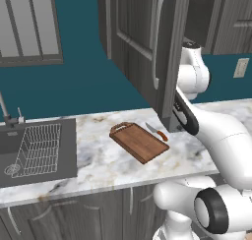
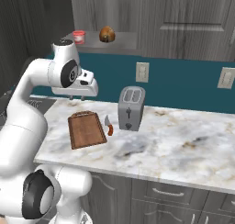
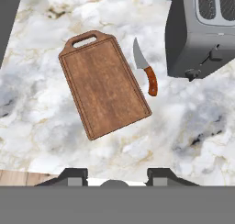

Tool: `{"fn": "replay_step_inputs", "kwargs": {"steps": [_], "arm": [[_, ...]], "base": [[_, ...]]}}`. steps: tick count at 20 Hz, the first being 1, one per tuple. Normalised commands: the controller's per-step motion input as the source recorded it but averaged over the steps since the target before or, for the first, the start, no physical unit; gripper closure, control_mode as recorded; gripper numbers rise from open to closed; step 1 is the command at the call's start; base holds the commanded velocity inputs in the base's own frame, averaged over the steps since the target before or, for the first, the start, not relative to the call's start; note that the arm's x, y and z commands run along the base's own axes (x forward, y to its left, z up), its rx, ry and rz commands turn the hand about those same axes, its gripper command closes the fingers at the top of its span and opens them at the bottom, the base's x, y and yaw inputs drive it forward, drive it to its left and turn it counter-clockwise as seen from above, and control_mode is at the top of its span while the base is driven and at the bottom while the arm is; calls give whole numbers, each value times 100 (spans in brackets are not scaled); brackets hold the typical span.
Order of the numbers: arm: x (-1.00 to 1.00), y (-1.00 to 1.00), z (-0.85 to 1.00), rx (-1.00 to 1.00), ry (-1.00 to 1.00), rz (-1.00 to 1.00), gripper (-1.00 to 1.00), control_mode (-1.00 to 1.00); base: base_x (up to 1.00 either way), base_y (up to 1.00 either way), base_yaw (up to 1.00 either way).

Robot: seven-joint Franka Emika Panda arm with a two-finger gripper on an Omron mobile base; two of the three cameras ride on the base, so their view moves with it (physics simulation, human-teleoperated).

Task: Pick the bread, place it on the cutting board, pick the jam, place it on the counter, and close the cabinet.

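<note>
The bread [image 2: 107, 34] and the red-lidded jam [image 2: 79, 36] sit side by side on the lowest shelf of the open cabinet [image 2: 114, 43], whose door [image 1: 142, 42] swings out over the counter [image 2: 183, 140]. The cutting board [image 3: 104, 89] lies bare on the counter, handle loop toward the wall. My gripper [image 2: 76, 98] hangs open above the board's far end, below the shelf, pointing down. In the hand view its fingertips [image 3: 73, 176] stand wide apart with nothing between them.
A knife with an orange handle [image 3: 147, 74] lies just right of the board. A grey toaster [image 2: 131, 108] stands beyond it by the wall. A sink with a wire dish rack [image 1: 37, 148] is on the left. The open door [image 2: 27, 30] stands close to the arm's left.
</note>
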Motion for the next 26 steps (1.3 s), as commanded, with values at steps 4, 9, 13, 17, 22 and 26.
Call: {"fn": "replay_step_inputs", "kwargs": {"steps": [4,9,13,17,22,26], "arm": [[0,1,0,0,0,0,-100,-100],[-15,0,1,0,-14,0,-100,-100],[-31,0,9,0,-25,0,-100,-100],[-28,0,17,0,-25,0,-100,-100],[-12,0,31,0,-13,0,-100,-100],[-2,-2,29,2,-4,4,-100,-100]], "base": [[0,0,0],[0,0,0],[0,0,0],[0,0,0],[0,0,0],[0,0,0]]}}
